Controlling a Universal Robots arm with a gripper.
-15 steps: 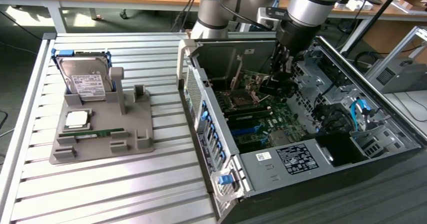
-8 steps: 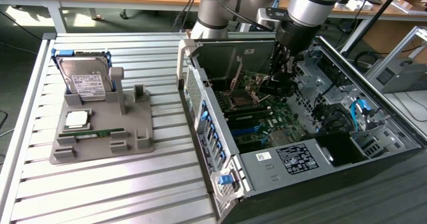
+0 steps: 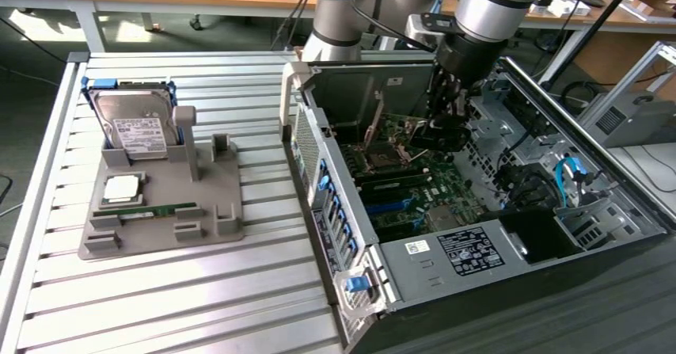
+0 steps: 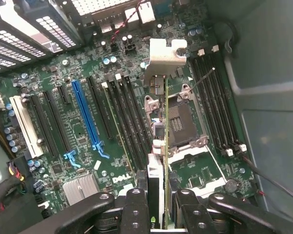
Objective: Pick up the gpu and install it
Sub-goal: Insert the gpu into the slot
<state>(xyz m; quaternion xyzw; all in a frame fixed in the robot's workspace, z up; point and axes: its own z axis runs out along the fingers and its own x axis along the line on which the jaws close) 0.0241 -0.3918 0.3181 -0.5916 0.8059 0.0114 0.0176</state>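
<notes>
A: Where's the gpu [image 4: 164,146]?
B: In the gripper [image 4: 163,212]. Fingers [image 4: 136,208] pinch it by both flat faces. Card is on edge, silvery bracket [image 4: 164,52] at the end away from the fingers. The arm reaches down into the open case [image 3: 313,164], which sits toward the table's [image 3: 190,306] edge at the exterior view's right.
A: So the pick is done. Seated?
B: Doesn't look it. My read: carry/align step. Card hangs above the motherboard [image 4: 80,132], over the CPU socket [image 4: 178,122], between the black expansion slots [image 4: 132,117] and the memory slots [image 4: 217,105]. Can't tell how much clearance it has off the board.
A: Blue slot [image 4: 88,119]?
B: Well off to one side of the card, toward the white slot [image 4: 27,126]. Card runs roughly parallel to it.
A: What does seating call for?
B: Judgement only: lower edge square over one long slot, bracket meeting the case wall, then a straight push with no tilt. Thin card and narrow slot, so a small skew could jam it or catch the socket parts.
A: Fixture?
B: Grey holder [image 3: 211,211] near the table's opposite edge, carrying the hard drive [image 3: 135,128] and memory stick [image 3: 158,210]. Well apart from the arm.
</notes>
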